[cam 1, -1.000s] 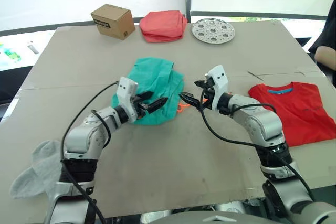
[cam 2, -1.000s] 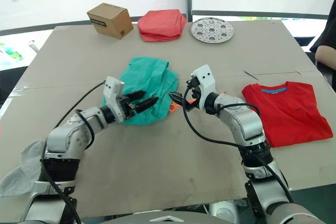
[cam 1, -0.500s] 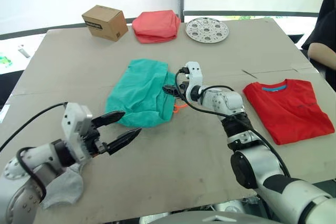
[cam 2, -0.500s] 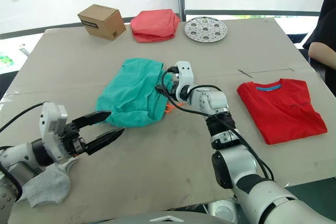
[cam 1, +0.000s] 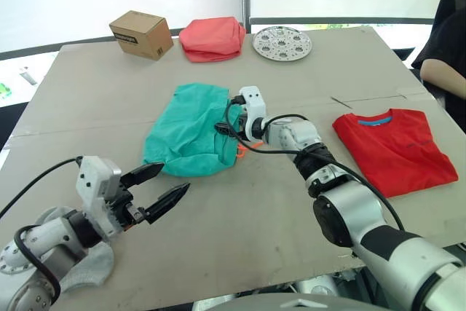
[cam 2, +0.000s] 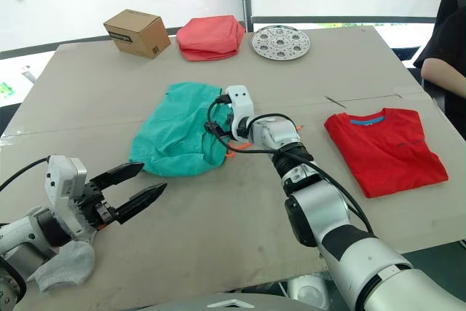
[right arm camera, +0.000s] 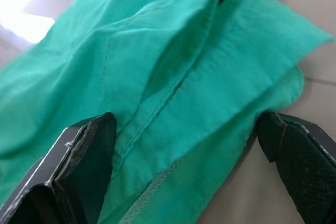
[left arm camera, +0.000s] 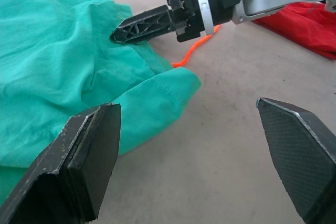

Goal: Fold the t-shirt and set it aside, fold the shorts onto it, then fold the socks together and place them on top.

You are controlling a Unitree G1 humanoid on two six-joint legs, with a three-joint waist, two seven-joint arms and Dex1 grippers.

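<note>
Landmark: the teal-green soft fabric shorts (cam 1: 191, 136) lie bunched and uneven in the middle of the grey-brown cardboard-covered table (cam 1: 240, 245), their orange drawstring cord (cam 1: 247, 152) trailing out at the robot's-right edge.
T-shirt: the bright red thin-fabric t-shirt (cam 1: 394, 146) lies flat and folded, well apart from the shorts on their right.
Socks: the light grey knit socks (cam 2: 64, 264) lie near the table's front edge, left of and nearer the robot than the shorts, partly under the left arm.
Right gripper (cam 1: 223, 128): over the right edge of the shorts; its wrist view shows the fingers spread with teal cloth between them, nothing pinched yet.
Left gripper (cam 1: 164, 191): in the air just off the near edge of the shorts, fingers spread wide and empty.
Step in hand: by my reading, the shirt is done and the shorts fold is starting.
Next move: probably close on the right hem, bring the left gripper to a second edge, then flatten before folding.
Background: beyond the shorts stand a brown cardboard box (cam 1: 141, 33), a folded salmon-pink cloth (cam 1: 212, 37) and a round perforated metal plate (cam 1: 282, 41).
</note>
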